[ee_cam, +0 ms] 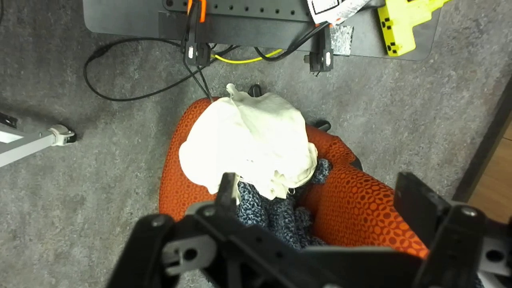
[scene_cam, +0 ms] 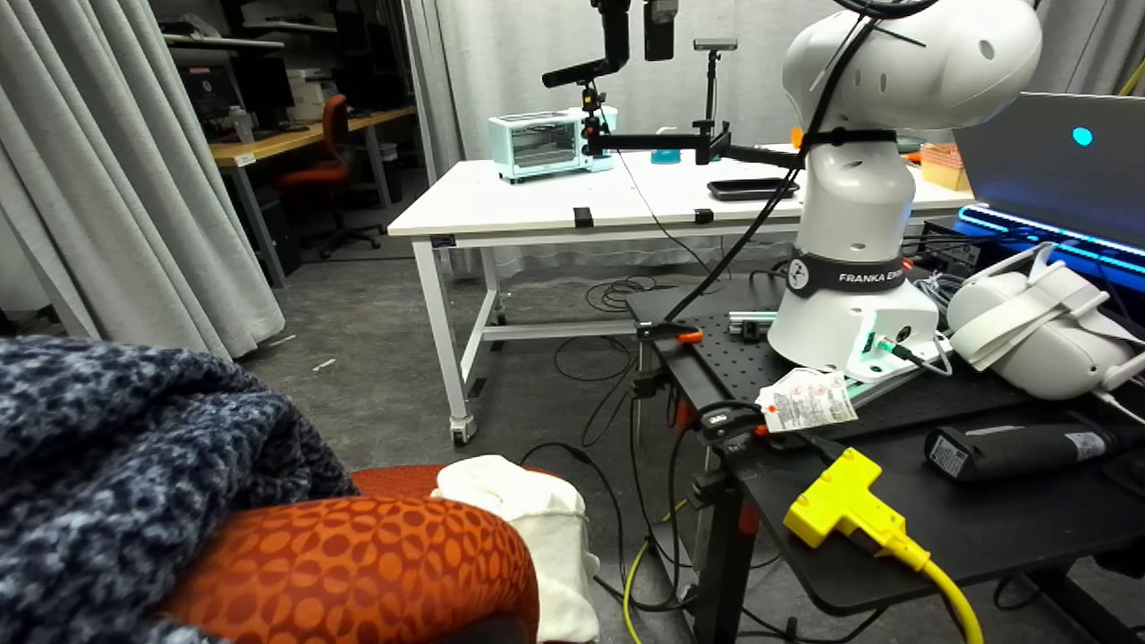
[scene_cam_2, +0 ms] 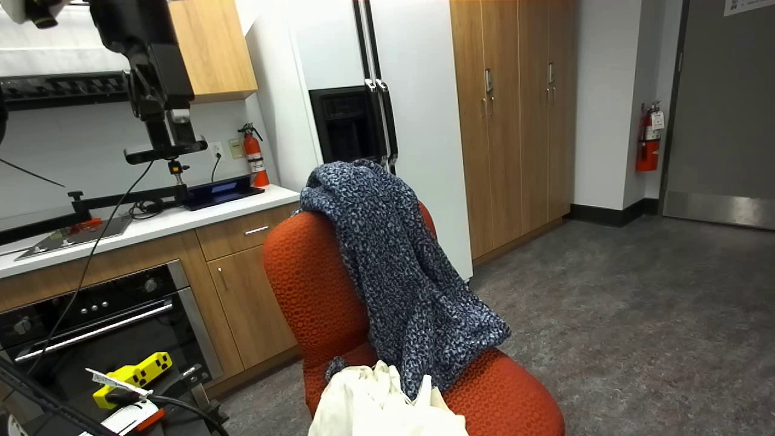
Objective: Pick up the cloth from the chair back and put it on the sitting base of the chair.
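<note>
In an exterior view, dark flecked knit cloth (scene_cam_2: 399, 266) draped over the top of the orange chair back (scene_cam_2: 306, 272), lower folds running down onto the seat (scene_cam_2: 514, 393). On the same seat, cream cloth (ee_cam: 248, 140) in a heap, apparently lying over some of the dark folds, to judge from the bits peeping out at its edge in the wrist view. In that view, jaws spread wide apart above the chair, with nothing clamped between. Probably only at the approach, with the lift and the laying-down both left to do.

Chief worry: taking the wrong fabric. Could pinch the cream cloth, loose, bulky and close beside the lower folds. Could also, through that overlap, tug it along when lifting and send it over the seat's edge to the floor (ee_cam: 120, 152).

Next worry: a blind reach. Cannot see the crest of the drape in the wrist view, with the jaws' own bulk in front. If too deep, might close on the chair back too and drag the chair round. If too shallow, might catch only a thin tuft and lose hold under the hanging weight. Even after a good lift, may swing a long tail toward the desk (ee_cam: 124, 18) and snag it on a clamp (ee_cam: 197, 54) or the black cable (ee_cam: 103, 49). On letting go, might stay hooked in the coarse yarn and pull everything off again.
</note>
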Tool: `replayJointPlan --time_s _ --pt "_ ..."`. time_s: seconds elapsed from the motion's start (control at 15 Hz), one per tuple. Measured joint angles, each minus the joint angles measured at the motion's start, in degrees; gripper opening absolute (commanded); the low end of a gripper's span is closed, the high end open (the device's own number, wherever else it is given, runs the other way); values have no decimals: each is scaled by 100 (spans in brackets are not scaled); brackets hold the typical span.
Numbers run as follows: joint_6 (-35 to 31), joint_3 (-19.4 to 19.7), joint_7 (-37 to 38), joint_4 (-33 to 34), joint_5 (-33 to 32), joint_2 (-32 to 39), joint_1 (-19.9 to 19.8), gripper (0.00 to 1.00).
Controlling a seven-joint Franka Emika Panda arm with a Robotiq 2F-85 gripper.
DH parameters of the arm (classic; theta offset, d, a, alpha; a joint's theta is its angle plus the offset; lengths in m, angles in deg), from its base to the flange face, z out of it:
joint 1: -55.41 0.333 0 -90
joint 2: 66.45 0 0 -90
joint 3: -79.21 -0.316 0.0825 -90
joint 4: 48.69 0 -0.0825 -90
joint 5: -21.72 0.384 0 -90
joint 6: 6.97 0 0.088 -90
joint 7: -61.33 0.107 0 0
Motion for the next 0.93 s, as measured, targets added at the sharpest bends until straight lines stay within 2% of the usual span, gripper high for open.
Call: replayJointPlan --time_s 0.27,0.6,0.93 --pt "-62 0 -29 0 0 -1 0 100" --pt "-447 0 -29 -10 1 -1 0 100" --pt "-447 0 -29 -11 5 0 0 100"
